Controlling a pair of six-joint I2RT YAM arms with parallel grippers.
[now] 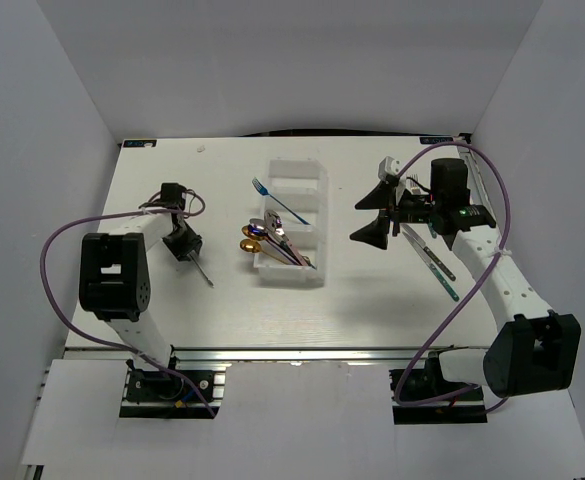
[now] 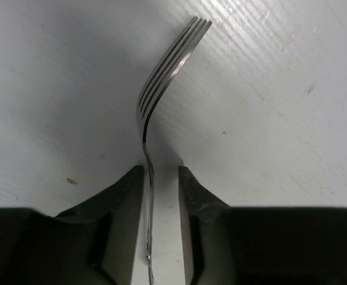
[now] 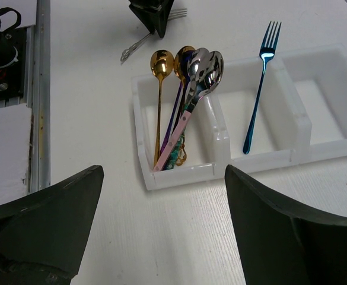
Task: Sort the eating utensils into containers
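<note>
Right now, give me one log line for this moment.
left gripper: closing, astride silver fork | right gripper: open, empty | tray: spoons end slot, blue fork next

A white table (image 1: pixel 222 310) with a faint wood grain stands boxed in by plain pale grey walls (image 1: pixel 272 70) on its left, back and right sides. An aluminium rail (image 1: pixel 302 353) runs along its near edge. The light is even and the shadows soft.

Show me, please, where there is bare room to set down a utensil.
Free: the tray's far compartment, the table strip between tray and near rail, and behind the tray. Crowded: the nearest compartment, packed with spoons; the blue fork takes the next; loose utensils lie by the right arm.
</note>
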